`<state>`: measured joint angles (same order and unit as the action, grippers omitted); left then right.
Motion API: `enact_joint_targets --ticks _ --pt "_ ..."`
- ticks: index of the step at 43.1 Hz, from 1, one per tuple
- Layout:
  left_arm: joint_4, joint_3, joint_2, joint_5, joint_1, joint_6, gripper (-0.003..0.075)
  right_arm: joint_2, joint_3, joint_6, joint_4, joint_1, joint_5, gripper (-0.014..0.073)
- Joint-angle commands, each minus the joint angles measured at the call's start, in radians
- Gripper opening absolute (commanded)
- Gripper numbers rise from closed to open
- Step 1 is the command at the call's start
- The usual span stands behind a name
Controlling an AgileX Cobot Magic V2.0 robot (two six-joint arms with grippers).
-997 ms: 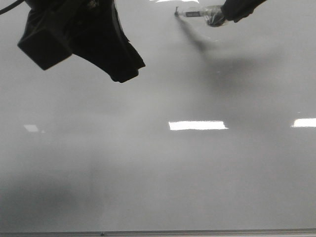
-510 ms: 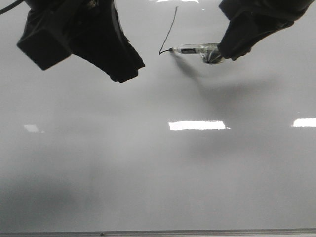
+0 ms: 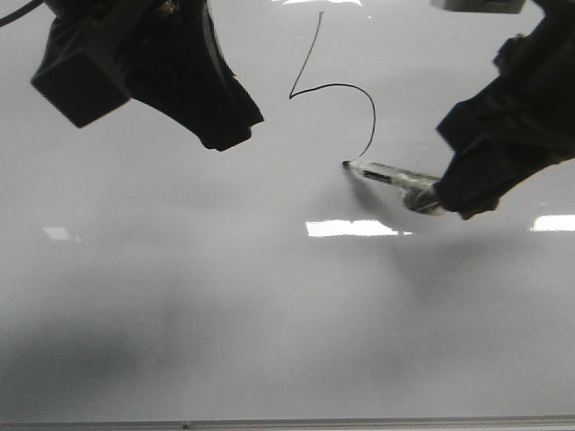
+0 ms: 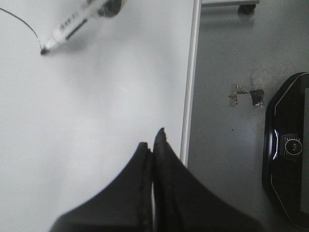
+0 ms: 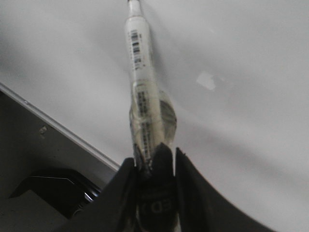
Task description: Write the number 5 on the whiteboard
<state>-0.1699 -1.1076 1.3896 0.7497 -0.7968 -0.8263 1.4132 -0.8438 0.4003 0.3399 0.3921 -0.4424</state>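
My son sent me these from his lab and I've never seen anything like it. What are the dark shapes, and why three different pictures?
It is a two-armed robot writing on a whiteboard lying flat. One picture looks forward over the board; the other two come from cameras on each wrist. The dark shapes are its grippers. The right gripper is shut on a marker, whose tip touches the board at the end of a black line, the unfinished number 5: a slanted stem and part of the belly. The left gripper is shut, holds nothing and hangs over the board. Bright rectangles are lamp reflections.
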Motion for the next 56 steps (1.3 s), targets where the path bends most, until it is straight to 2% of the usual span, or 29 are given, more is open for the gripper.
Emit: enact_joint_targets --ticks 1,5,10,15,21,41,56 --pt "-0.021 -0.037 -0.037 -0.042 -0.007 0.011 -0.0020 0.033 -0.070 0.000 0.045 0.054 0.089 -0.0062" --pt "-0.021 -0.037 -0.037 -0.042 -0.007 0.011 -0.0020 0.051 -0.132 0.000 0.060 0.088 0.063 -0.0062" --pt "-0.021 -0.037 -0.037 -0.042 -0.007 0.011 -0.0020 -0.018 -0.178 0.000 0.043 0.091 -0.015 -0.0062" --pt "-0.021 -0.037 -0.037 -0.042 -0.007 0.011 -0.0020 -0.095 -0.192 -0.003 0.029 0.045 -0.019 -0.0062" --pt "-0.021 -0.037 -0.037 -0.042 -0.007 0.011 -0.0020 -0.082 -0.239 -0.007 0.029 -0.034 -0.022 -0.0062" --pt "-0.021 -0.037 -0.037 -0.042 -0.007 0.011 -0.0020 -0.018 -0.291 -0.026 0.041 -0.048 0.007 -0.0062" --pt "-0.021 -0.037 -0.037 -0.042 -0.007 0.011 -0.0020 -0.035 -0.289 -0.085 0.036 -0.175 -0.048 -0.0062"
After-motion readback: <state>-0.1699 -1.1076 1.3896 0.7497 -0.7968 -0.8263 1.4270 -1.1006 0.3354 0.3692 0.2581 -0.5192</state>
